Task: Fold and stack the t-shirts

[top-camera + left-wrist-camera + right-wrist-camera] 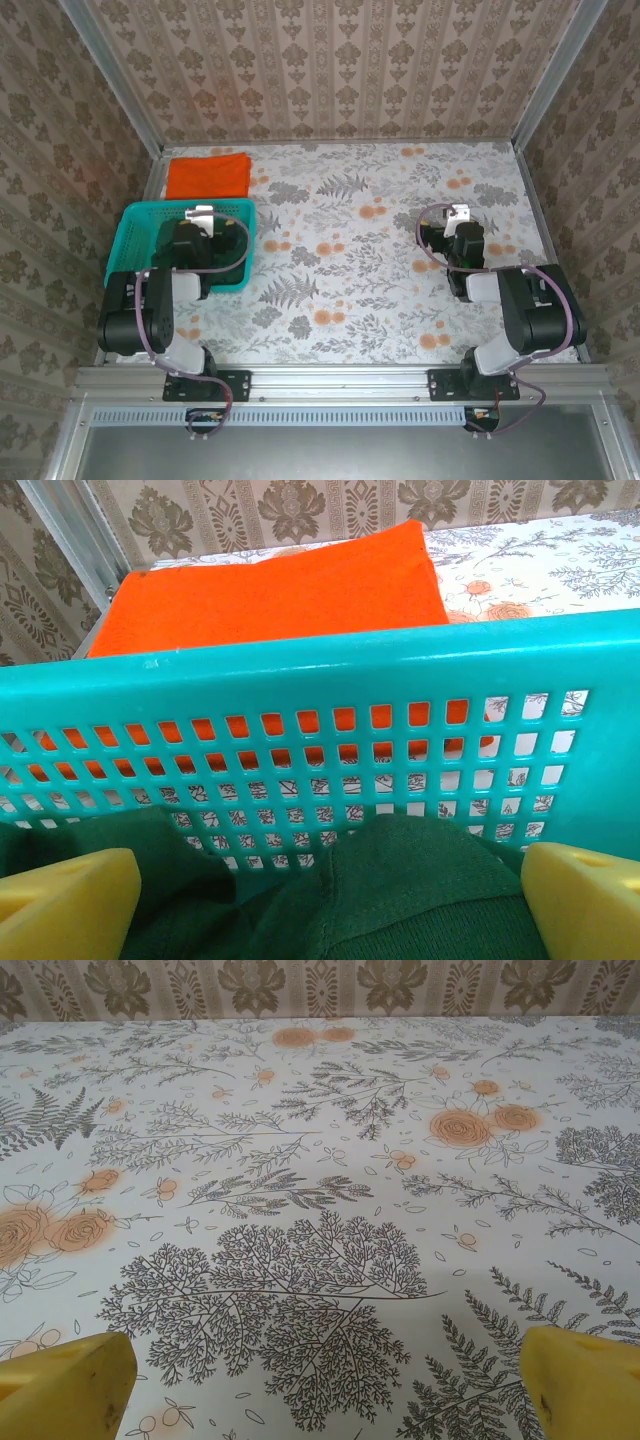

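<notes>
Two t-shirts logged. The orange t-shirt lies folded flat on the table, just behind the teal basket and outside it. The dark green t-shirt lies crumpled inside the basket, against its far mesh wall. The left gripper hangs inside the basket over the green cloth, jaws spread wide and nothing grasped; contact with the cloth cannot be told. The right gripper is well to the right of the basket, over bare table, released and empty.
</notes>
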Available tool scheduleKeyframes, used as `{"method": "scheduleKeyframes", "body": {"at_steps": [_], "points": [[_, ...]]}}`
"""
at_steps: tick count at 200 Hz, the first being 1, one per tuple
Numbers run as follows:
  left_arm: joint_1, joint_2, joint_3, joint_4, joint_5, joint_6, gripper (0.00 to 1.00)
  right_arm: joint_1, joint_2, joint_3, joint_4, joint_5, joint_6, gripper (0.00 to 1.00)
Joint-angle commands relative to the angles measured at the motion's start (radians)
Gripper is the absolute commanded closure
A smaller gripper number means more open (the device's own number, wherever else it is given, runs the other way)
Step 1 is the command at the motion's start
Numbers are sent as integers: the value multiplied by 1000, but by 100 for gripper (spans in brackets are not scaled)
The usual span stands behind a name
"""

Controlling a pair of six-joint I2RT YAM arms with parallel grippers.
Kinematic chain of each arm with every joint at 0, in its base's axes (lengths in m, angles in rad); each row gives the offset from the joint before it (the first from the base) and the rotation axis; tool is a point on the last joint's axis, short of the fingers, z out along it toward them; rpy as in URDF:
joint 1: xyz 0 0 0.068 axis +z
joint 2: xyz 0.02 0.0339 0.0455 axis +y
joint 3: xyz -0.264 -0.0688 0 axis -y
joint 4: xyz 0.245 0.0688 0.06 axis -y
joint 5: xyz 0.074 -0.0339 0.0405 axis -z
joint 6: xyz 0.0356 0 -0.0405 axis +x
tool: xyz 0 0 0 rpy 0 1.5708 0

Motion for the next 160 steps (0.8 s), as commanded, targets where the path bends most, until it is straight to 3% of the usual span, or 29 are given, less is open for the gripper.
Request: {"method": "scheduleKeyframes", "body": {"at_steps": [1,160], "points": [[4,3,-5,-3,26,-17,0,4,-2,-1,31,20,-13,0],[14,4,-7,-2,45,-22,0,1,1,5,25,30,-4,0]]}}
